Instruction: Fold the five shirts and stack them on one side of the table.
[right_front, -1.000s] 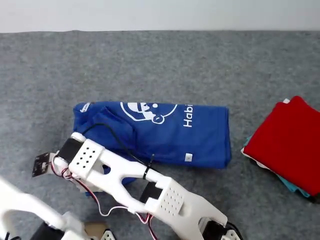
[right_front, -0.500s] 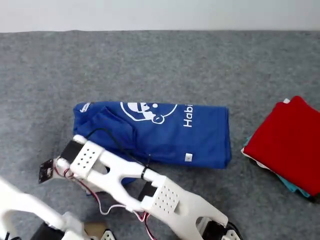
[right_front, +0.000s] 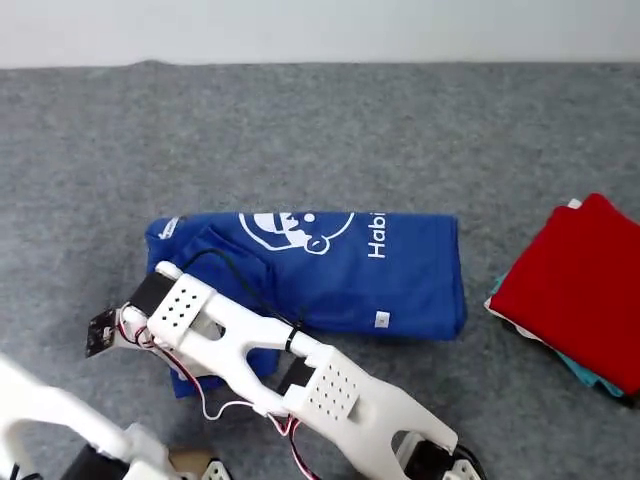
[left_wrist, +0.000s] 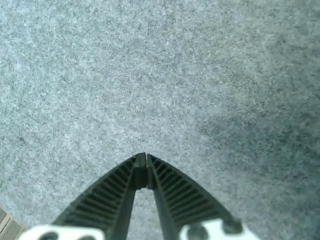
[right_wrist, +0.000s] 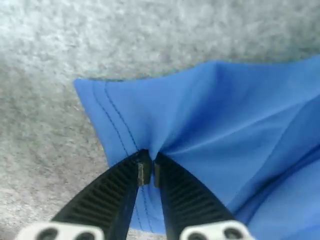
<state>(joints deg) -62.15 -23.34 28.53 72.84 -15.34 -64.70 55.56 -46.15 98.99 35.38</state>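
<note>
A blue shirt (right_front: 340, 265) with white print lies partly folded in the middle of the grey table (right_front: 330, 120). My right arm (right_front: 250, 345) stretches from the front edge across to the shirt's left end. In the right wrist view my right gripper (right_wrist: 147, 164) is shut on a stitched hem corner of the blue shirt (right_wrist: 210, 120), pinching the cloth between its fingertips. My left gripper (left_wrist: 146, 162) is shut with nothing in it, above bare grey table (left_wrist: 150, 75). Part of the left arm (right_front: 50, 420) shows at the front left corner.
A stack of folded shirts sits at the right edge, a red one (right_front: 575, 285) on top and a teal one (right_front: 585, 375) peeking out beneath. Bare grey surface stretches behind and to the left of the blue shirt.
My right arm has come down a little and its gripper has shut on the blue shirt's hem. A blue flap now shows in front of the arm.
</note>
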